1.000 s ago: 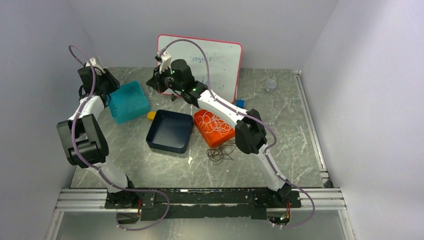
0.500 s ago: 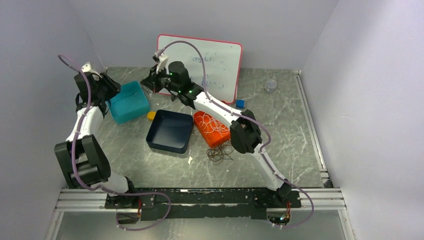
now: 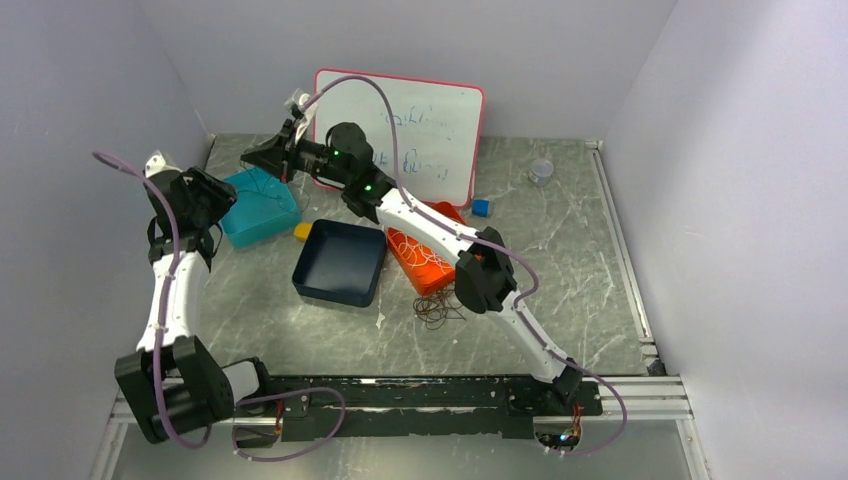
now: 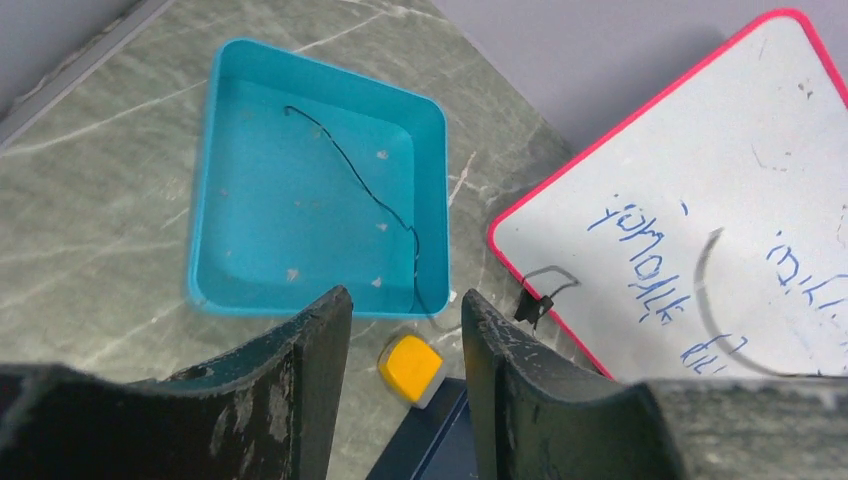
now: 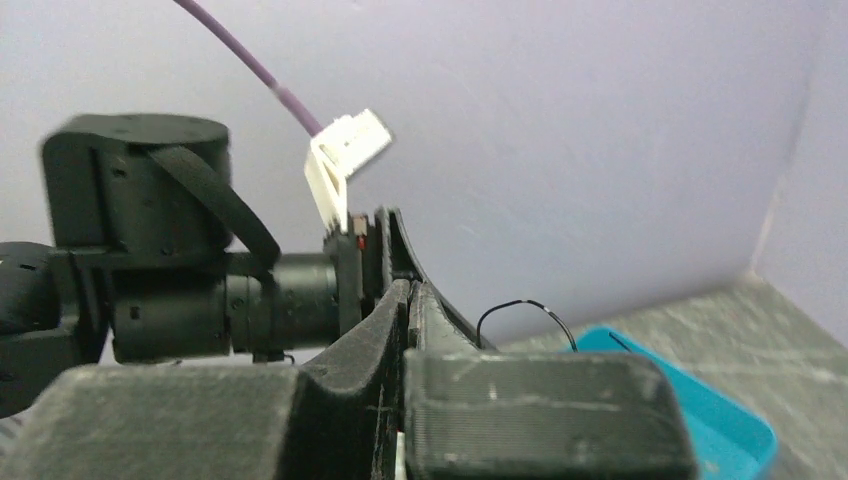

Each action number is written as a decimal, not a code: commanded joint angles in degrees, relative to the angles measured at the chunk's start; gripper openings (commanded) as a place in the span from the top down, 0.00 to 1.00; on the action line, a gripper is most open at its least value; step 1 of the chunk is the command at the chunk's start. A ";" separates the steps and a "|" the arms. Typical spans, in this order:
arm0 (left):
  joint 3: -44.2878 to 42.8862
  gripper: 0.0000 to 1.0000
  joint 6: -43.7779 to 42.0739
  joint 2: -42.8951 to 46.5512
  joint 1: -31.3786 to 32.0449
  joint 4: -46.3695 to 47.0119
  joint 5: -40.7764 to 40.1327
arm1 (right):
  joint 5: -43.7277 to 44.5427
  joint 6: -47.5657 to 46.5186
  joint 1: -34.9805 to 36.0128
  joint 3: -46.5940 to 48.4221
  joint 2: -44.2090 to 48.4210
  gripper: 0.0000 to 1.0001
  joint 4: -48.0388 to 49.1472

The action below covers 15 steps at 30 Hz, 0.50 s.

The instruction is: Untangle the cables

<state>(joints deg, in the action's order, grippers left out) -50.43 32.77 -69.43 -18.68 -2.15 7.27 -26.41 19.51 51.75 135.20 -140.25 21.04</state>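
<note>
One black cable [image 4: 372, 192] lies in the teal tray [image 4: 215, 200] at the table's [image 3: 580, 250] 10 o'clock, one end pinched by our right fingers [image 5: 370, 330]. More cables [image 3: 440, 305] tangle in the orange tray [image 3: 398, 257] and at its 6 o'clock. Our left fingers [image 4: 310, 380] hang spread.

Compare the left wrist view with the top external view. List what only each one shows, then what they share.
Only the left wrist view: the left fingers close up and parted, and a black clip on the whiteboard's edge.

Only the top external view: both arms, the orange tray holding white cables, the brown cables loose on the table beside it, and a blue block.

Both: the teal tray, the yellow block, the whiteboard and the navy tray. The black cable is plain from the wrist, faint from above.
</note>
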 commanded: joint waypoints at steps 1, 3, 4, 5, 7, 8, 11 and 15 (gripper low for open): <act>0.63 0.51 6.46 5.43 -0.94 -7.30 -6.87 | -6.23 4.14 0.82 3.84 -2.01 1.00 6.83; -0.10 0.53 7.90 6.48 -1.01 -11.01 -8.80 | -7.43 4.29 1.44 4.49 -2.42 1.00 6.99; -0.30 0.53 8.52 7.07 -1.08 -12.42 -9.74 | -7.66 4.22 1.69 4.85 -2.67 1.00 6.93; -0.35 0.52 9.06 8.03 -1.10 -13.98 -10.74 | -7.53 4.21 1.94 5.16 -2.92 1.00 6.85; -0.08 0.52 9.32 9.46 -1.13 -16.19 -12.38 | -6.10 4.36 2.04 5.82 -3.73 1.00 6.58; 0.12 0.52 9.18 10.16 -1.10 -16.92 -12.91 | -4.87 4.35 2.06 6.19 -4.22 1.00 6.02; 1.34 0.51 7.79 11.71 -1.11 -17.09 -12.45 | -1.15 3.93 2.08 8.19 -6.60 1.00 4.07; 5.33 0.49 4.19 13.75 -1.10 -11.03 -2.75 | 1.47 3.38 1.98 8.14 -7.67 1.00 2.33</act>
<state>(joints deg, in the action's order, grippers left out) -48.31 39.79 -57.71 -19.31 -16.38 -2.26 -28.62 23.14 54.02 142.52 -146.50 25.12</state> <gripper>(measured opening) 0.494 0.013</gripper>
